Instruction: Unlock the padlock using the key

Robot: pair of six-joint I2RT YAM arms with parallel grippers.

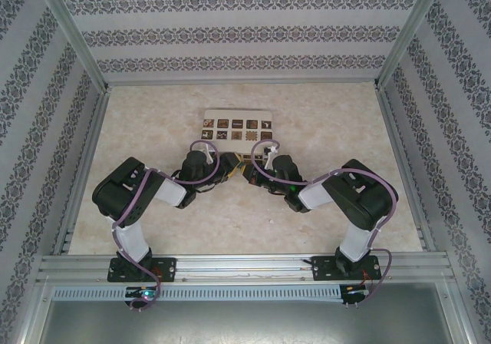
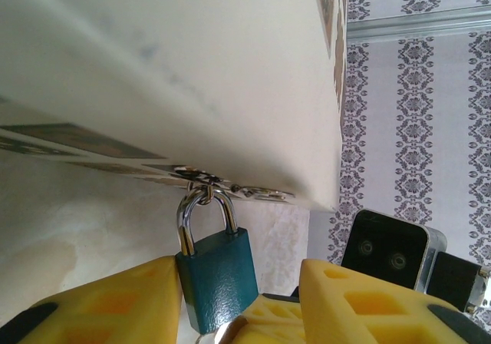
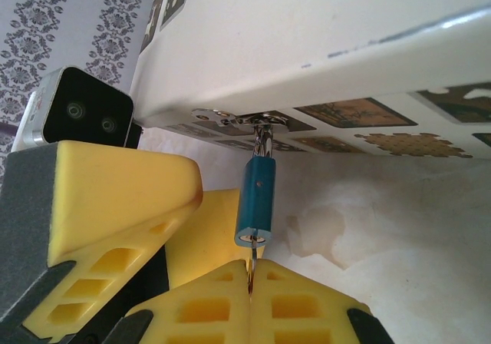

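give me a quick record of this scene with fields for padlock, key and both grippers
padlock: blue body, silver shackle seated, hanging from hasp on white box
key: thin sliver, tip at the padlock's bottom keyhole
right gripper: shut on the key, just under the padlock
left gripper: open, fingers either side of the padlock, one touching its side

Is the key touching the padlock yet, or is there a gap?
Touching. The right wrist view shows the key running up from the shut right gripper straight into the bottom keyway of the padlock, no gap.
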